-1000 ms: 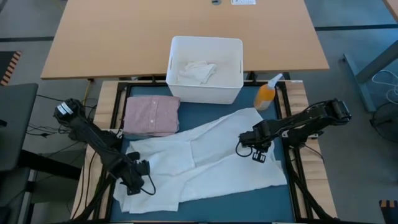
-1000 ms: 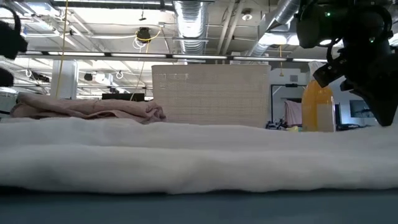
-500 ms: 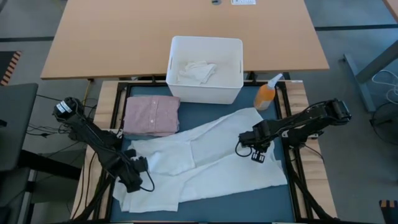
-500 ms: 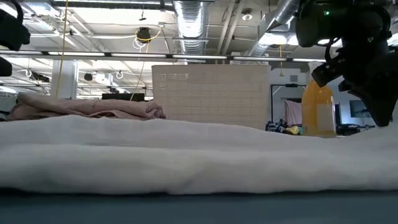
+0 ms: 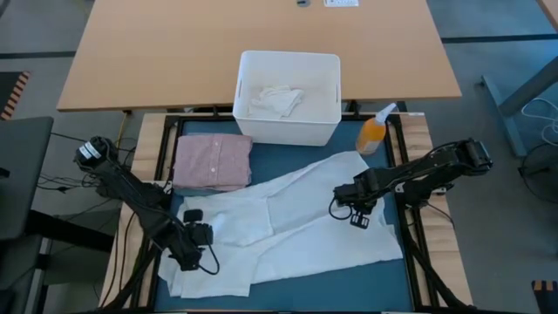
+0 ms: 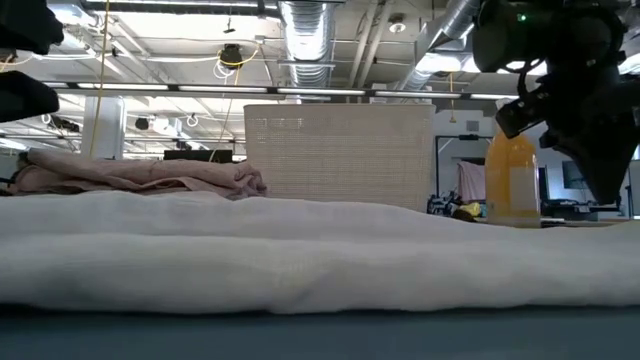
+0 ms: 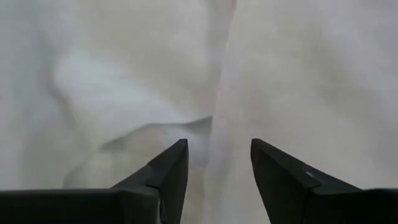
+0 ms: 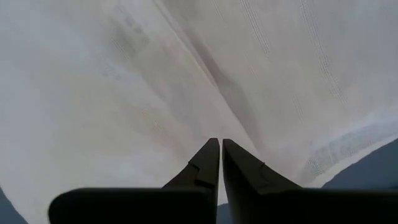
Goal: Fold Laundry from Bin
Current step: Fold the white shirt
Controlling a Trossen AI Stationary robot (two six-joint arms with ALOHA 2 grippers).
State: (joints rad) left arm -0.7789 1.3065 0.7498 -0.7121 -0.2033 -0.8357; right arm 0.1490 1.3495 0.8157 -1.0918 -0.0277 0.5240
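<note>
We see the white cloth [image 5: 288, 222] spread flat on the blue mat [image 5: 397, 270] at the near middle of the desk, its long axis running from near left up to far right — toward the orange spray bottle [image 5: 373, 131]. Our left tool [image 5: 193, 228] hovers over the cloth's near-left end, its fingers apart with nothing between them; our right tool [image 5: 357, 212] sits over the far-right part, fingers together, not visibly pinching fabric. Each arm is nearest its own end, so a fold across the long axis looks natural. The pink shirt [image 5: 214, 161] lies folded at far left, just beside the bin [image 5: 288, 126], which holds another white piece [image 5: 277, 98].
</note>
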